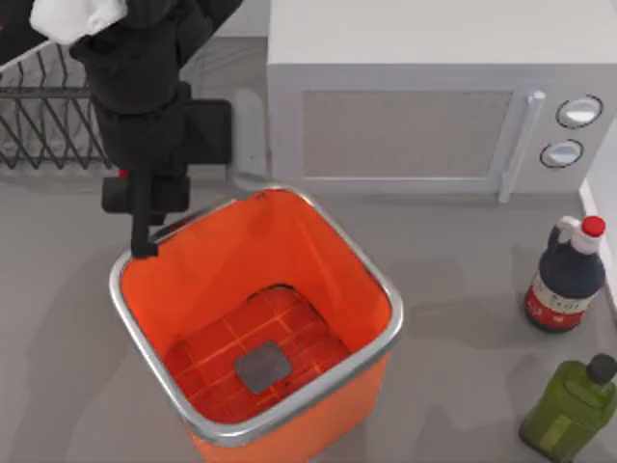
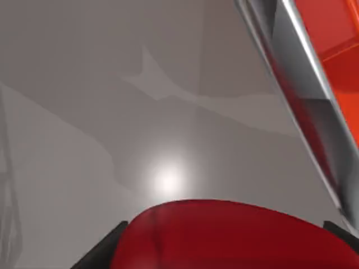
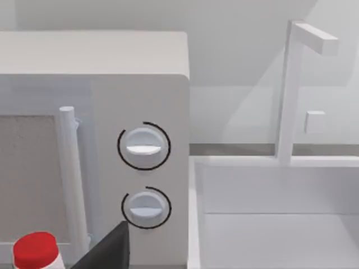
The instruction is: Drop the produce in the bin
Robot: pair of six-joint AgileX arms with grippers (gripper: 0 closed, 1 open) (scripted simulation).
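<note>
The bin (image 1: 253, 318) stands on the grey desk (image 1: 463, 289), its silver rim (image 2: 305, 106) open on all sides, with free room to its right up to the sauce bottle (image 1: 567, 278). The writing on the bottle label is too small to read. The left arm reaches down from the far left, and its left hand (image 1: 145, 198) hangs just outside the far-left corner of the rim. This hand pinches the produce (image 2: 235, 238) between its dark fingers (image 2: 104, 252), above the desk beside the bin. The right hand (image 3: 109, 249) faces the microwave (image 3: 95, 140) knobs; whether it is spread I cannot tell.
</note>
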